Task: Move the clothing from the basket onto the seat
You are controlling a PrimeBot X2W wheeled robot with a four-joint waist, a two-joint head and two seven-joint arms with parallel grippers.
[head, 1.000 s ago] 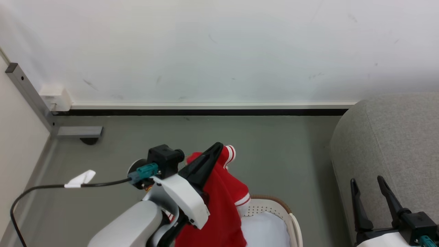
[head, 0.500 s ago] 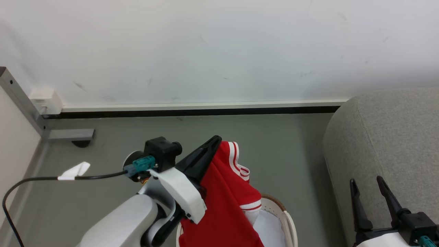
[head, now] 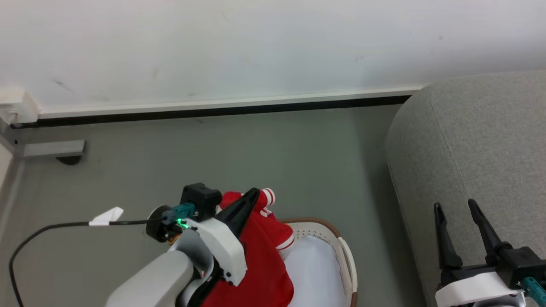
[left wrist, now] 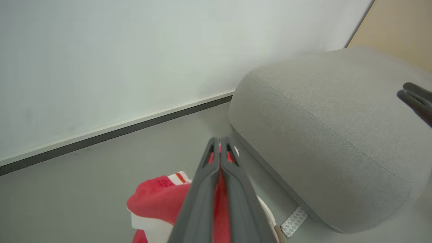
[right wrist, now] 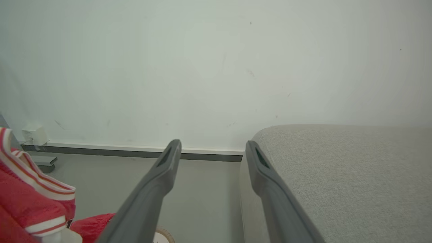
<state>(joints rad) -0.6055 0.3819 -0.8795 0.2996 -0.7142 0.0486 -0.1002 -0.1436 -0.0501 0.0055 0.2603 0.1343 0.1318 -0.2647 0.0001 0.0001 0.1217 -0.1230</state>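
At 6 o'clock in the head view, the left claw (head: 252,195) is clamped on a bunched edge of the red clothing (head: 262,260). The garment hangs from it above the basket (head: 344,256); I cannot tell whether its lower folds reach the pale pad (head: 315,273) inside. With so little cloth pinched, a fast swing could pull it free. A trailing hem could also snag the rim and drag the basket along.

At 4 o'clock the right claw (head: 454,205) stands apart and empty by the sofa's near edge, where the hanging cloth might catch on it. Bare floor (head: 298,162) separates the basket from the sofa (head: 477,140) at 2 o'clock, so an early release would drop the garment short.
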